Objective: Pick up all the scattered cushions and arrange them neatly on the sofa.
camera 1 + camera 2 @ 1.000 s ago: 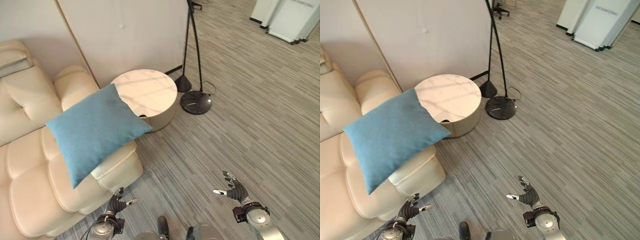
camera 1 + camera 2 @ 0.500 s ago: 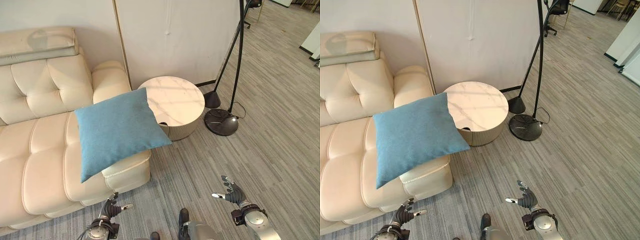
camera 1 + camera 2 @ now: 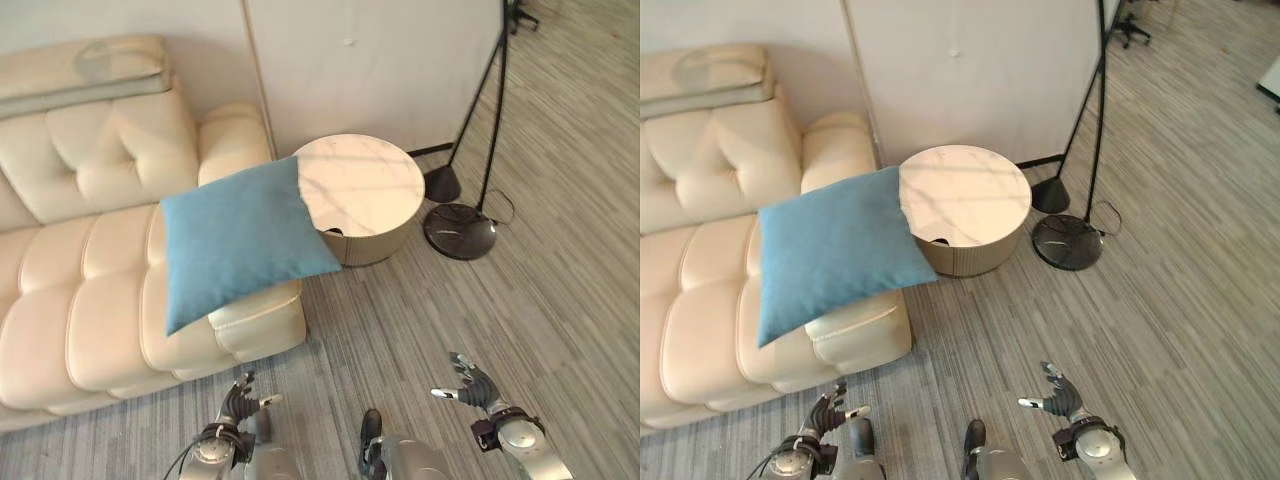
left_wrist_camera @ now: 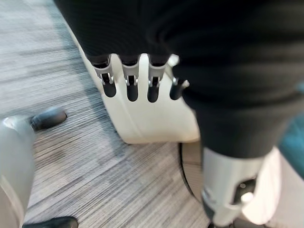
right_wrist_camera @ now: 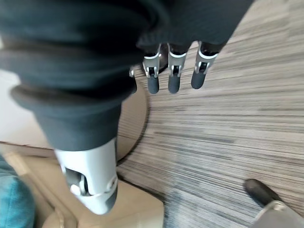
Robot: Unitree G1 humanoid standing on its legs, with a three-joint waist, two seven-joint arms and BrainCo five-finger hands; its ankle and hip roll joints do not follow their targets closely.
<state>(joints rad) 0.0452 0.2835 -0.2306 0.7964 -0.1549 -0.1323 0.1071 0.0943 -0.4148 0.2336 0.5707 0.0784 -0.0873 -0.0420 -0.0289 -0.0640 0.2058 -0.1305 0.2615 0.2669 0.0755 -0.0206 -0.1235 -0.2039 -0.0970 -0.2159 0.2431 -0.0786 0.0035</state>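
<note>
Left eye view, blue cushion (image 3: 243, 240) overhanging sofa (image 3: 90, 250) arm beside round table (image 3: 362, 196), floor lamp (image 3: 462, 228) beyond, both hands (image 3: 240, 402) (image 3: 470, 381) open, empty.

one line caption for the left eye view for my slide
Blue cushion propped on the cream sofa arm beside a round marble table, both hands low and empty.

cushion (image 3: 243, 240) on sofa (image 3: 90, 300), table (image 3: 362, 195) right

Square blue fabric cushion (image 3: 243, 237) sits tilted on the cream leather sofa (image 3: 80, 300) armrest end, corner overhanging.
</note>
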